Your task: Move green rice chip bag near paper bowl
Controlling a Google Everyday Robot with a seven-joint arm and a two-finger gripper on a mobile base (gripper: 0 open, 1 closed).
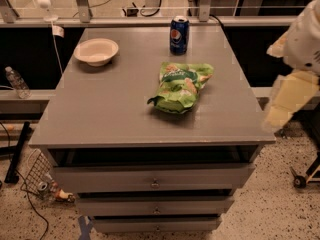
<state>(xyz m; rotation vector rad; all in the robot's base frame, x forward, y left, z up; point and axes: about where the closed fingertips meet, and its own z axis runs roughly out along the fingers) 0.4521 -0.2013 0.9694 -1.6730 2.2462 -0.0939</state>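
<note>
Here the gripper (283, 108) hovers right of the green rice chip bag (181, 86).

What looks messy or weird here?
Nothing is spilled. The green rice chip bag lies crumpled on the table. What looks like a small can lies on the floor. The gripper hangs beside the table's right edge.
</note>
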